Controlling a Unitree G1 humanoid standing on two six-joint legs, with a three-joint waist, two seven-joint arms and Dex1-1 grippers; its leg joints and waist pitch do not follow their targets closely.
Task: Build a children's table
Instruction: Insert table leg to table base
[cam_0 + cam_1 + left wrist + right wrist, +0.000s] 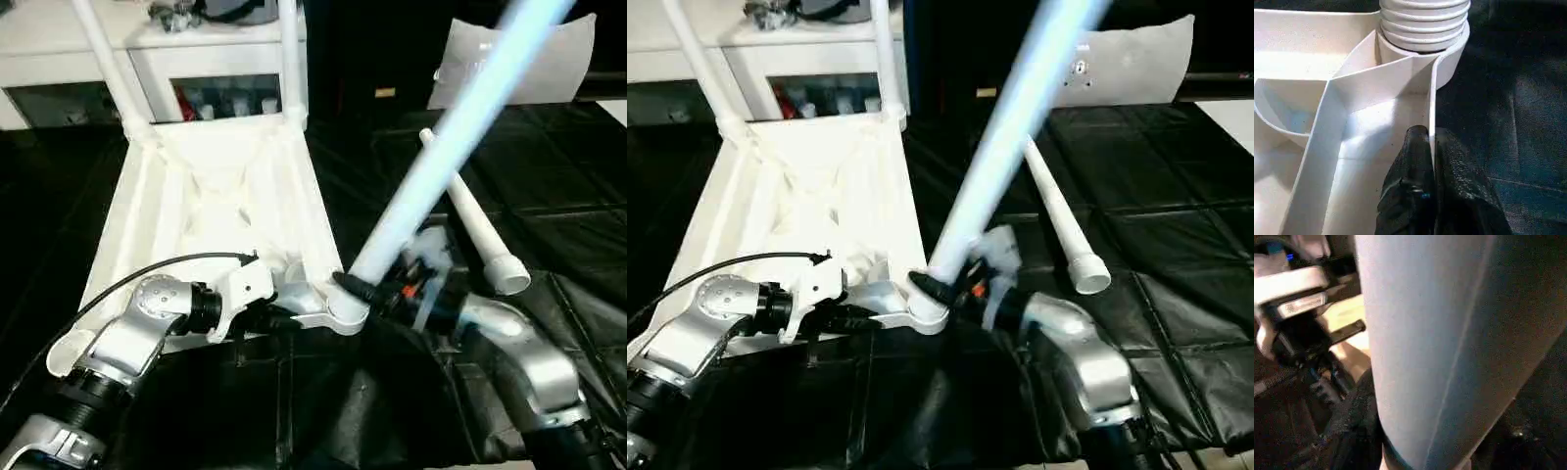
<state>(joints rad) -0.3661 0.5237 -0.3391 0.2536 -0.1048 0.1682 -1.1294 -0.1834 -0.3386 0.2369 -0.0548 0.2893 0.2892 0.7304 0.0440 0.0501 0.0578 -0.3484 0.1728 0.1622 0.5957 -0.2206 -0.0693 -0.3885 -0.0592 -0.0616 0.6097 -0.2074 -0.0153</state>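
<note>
Lying upside down on the black mat (549,196), the white table top (211,211) shows its ribbed underside, with two legs already standing in the far corner sockets: the far-left leg (108,59) leans away toward the left, and the far-right leg (288,54) rises nearly straight. Behind them stands a white cabinet (186,69) with small items on its shelf.

The left end effector (1433,166) has its two black fingers pinched together over the thin upright rim wall of the table top, close to the near-right corner socket (343,311); one finger sits inside the rim and the other outside it. In the left wrist view the ribbed, threaded end of a leg (1424,22) sits in that round socket just beyond the fingertips.

The third leg (451,137) rises from that near-right socket, tilted up and to the right, and appears pale blue and blurred. The right end effector (367,290) is at its lower end, just above the socket, with a black finger lying against the tube. The right wrist view shows the tube very close, with the fingers closed on it.

A fourth leg (475,220) lies loose on the mat to the right of the table top, its wide open end nearer the robot. A white sheet-like object (524,61) lies at the far right.
</note>
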